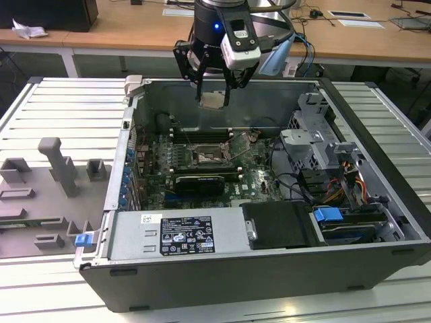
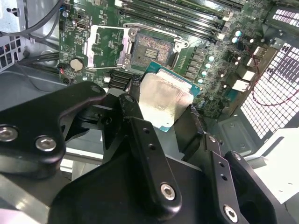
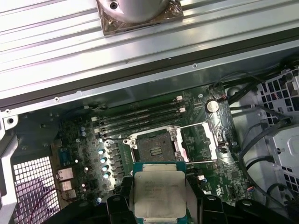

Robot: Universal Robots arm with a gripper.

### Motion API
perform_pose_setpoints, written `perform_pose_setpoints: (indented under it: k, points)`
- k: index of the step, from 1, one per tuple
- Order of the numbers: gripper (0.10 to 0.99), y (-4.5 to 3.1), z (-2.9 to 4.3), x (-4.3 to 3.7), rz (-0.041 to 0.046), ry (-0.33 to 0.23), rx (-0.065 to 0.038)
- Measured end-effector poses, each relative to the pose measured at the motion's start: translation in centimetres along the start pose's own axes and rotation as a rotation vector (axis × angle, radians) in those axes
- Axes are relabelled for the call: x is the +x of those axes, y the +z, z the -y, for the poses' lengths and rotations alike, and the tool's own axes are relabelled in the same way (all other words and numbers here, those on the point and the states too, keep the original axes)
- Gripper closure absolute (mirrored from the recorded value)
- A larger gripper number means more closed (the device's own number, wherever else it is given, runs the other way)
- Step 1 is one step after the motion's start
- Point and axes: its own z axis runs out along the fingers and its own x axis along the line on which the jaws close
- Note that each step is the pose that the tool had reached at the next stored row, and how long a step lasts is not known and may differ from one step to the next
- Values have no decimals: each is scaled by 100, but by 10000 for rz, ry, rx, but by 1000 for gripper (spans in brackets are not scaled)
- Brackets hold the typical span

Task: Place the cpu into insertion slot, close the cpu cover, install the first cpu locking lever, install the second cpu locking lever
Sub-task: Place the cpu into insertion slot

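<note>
Where the cpu (image 3: 159,193) is: in the air over the open case, flat, metal top up, well above the board (image 3: 88,140).
Claw (image 1: 214,98): closed on the cpu, 1 finger (image 2: 134,95) on each of 2 opposite edges.
Slot (image 3: 154,148): bare, mid-board, well apart from the cpu.
Cover (image 3: 200,141): swung open beside the slot.
Handling: likely light, thin and stiff, with a slick metal top. Its underside contacts and the slot pins are probably fragile.
Hold: the 2 side edges, kept level, never the underside. A light squeeze should suffice.
</note>
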Motion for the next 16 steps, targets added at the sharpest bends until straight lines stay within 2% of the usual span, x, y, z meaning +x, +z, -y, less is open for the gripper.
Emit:
perform_pose_setpoints:
  k: [16]
  points:
    - [553, 5, 0, 0, 50, 553, -11]
